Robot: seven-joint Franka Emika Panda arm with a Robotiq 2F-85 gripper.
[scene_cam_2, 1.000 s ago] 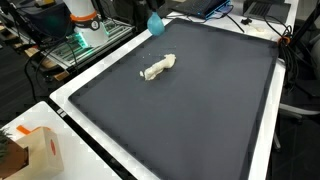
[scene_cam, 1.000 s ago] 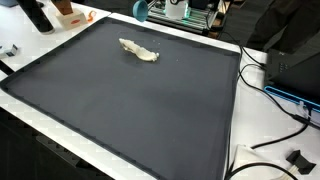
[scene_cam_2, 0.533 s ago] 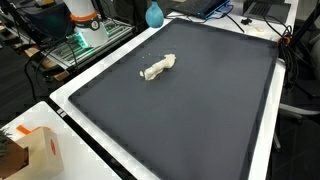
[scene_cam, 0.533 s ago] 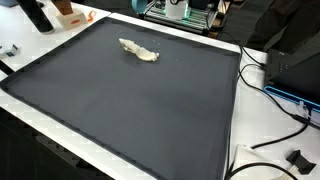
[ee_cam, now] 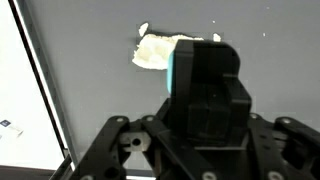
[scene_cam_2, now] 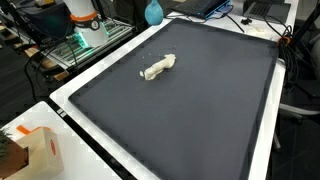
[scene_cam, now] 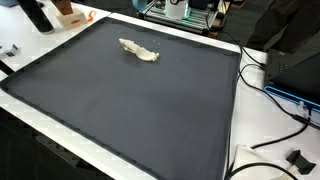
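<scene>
A cream, crumpled cloth-like piece (scene_cam: pixel 138 50) lies on the dark mat (scene_cam: pixel 150 115) toward its far side; it shows in both exterior views (scene_cam_2: pixel 157 67). A teal rounded object (scene_cam_2: pixel 152 12) hangs at the top edge of an exterior view, above the mat's rim (scene_cam_2: pixel 100 62). In the wrist view my gripper (ee_cam: pixel 205 62) is half open, closed on the teal object, with a teal edge of that object (ee_cam: pixel 174 70) along its dark fingers. It hangs above the mat, and the cream piece (ee_cam: pixel 155 50) lies just beyond it. The fingertips themselves are hidden by the gripper body.
An orange-and-white box (scene_cam_2: pixel 40 150) stands at a mat corner. A black bottle (scene_cam: pixel 38 15) and another box (scene_cam: pixel 68 12) stand off the mat. Cables (scene_cam: pixel 268 88) and dark equipment (scene_cam: pixel 298 62) lie along one side. A metal rack (scene_cam: pixel 180 10) stands behind.
The teal object has risen from the mat's far edge; it has partly left the top of one exterior view and sits higher in the other. The cream piece has not moved.
</scene>
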